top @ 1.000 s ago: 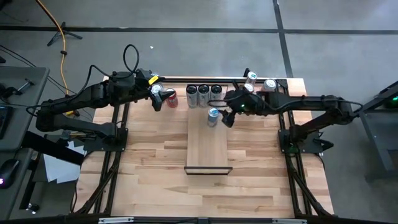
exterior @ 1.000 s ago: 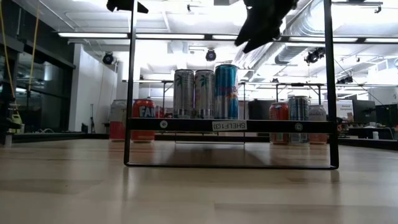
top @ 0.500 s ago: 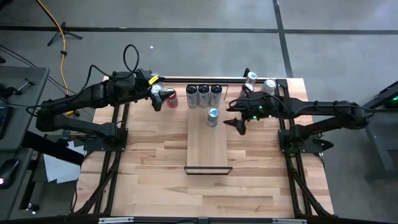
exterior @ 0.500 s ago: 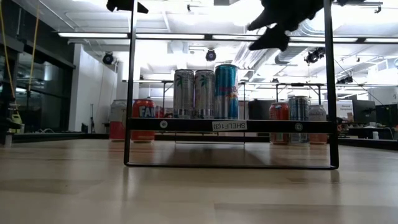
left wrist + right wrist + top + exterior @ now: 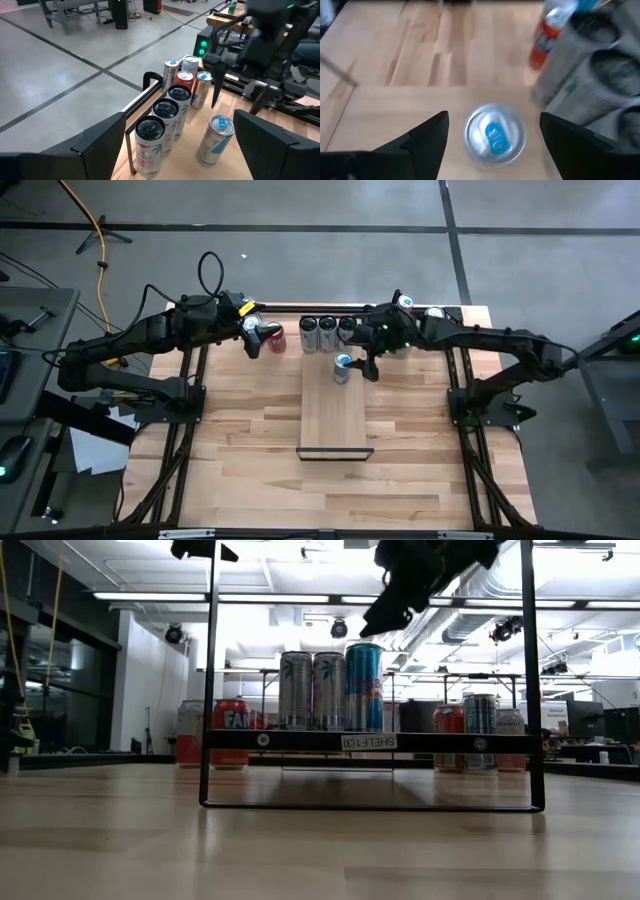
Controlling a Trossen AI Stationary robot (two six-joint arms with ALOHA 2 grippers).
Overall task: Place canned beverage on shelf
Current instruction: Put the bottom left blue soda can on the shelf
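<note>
I see the blue can (image 5: 342, 367) standing on the shelf (image 5: 335, 415) beside three silver cans (image 5: 327, 332); my right gripper (image 5: 368, 367) hovers open, empty, back at the can to grip it again, so placement isn't done yet

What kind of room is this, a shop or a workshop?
Probably a lab or workshop, not a shop: bare concrete floor, exposed ducts and strip lights overhead, and a small test shelf of drink cans on a wooden table.
</note>
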